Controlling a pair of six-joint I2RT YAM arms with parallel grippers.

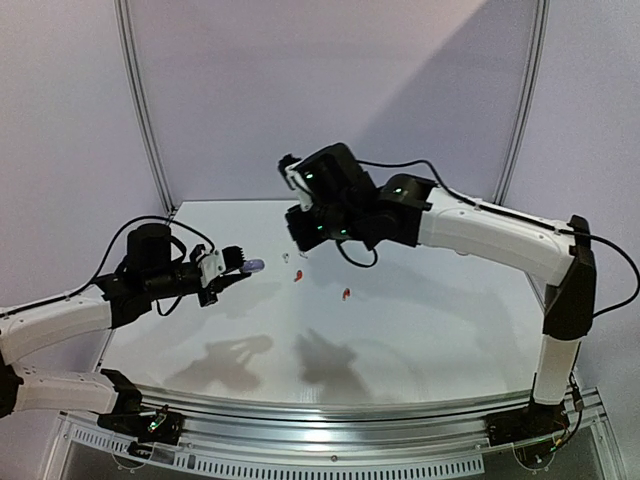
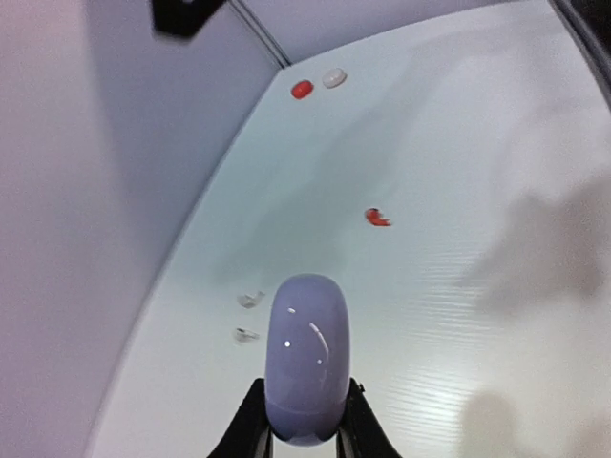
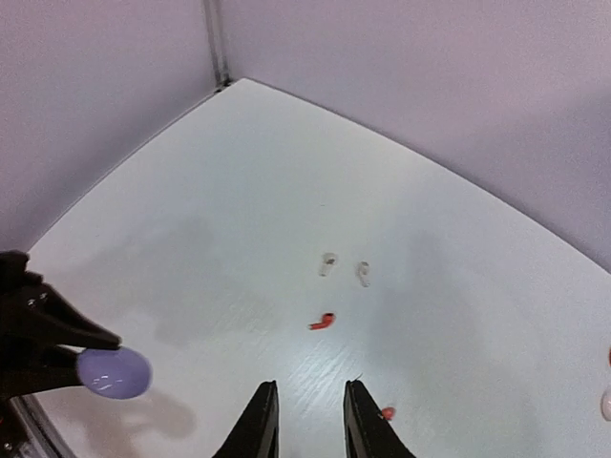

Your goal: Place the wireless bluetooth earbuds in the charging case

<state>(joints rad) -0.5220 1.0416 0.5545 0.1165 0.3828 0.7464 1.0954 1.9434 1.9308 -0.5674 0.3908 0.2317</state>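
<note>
A smooth bluish-lilac charging case (image 2: 305,353) (image 1: 254,265) is held above the table, closed as far as I can see, with my left gripper (image 2: 304,425) (image 1: 236,266) shut on its near end. On the table lie two white earbuds (image 2: 250,300) (image 3: 327,263) side by side and two red earbuds (image 3: 323,322) (image 1: 346,293) apart from each other. My right gripper (image 3: 307,425) (image 1: 303,243) hangs above the earbuds, open, with nothing between its fingers. One red earbud (image 3: 387,413) lies just right of the right finger. No lilac earbuds show.
A red case (image 2: 302,89) and a white case (image 2: 334,77) sit together far off by the back wall. The back wall and its corner post (image 3: 216,43) close in the table's far side. The rounded front edge (image 1: 330,400) lies near the arm bases.
</note>
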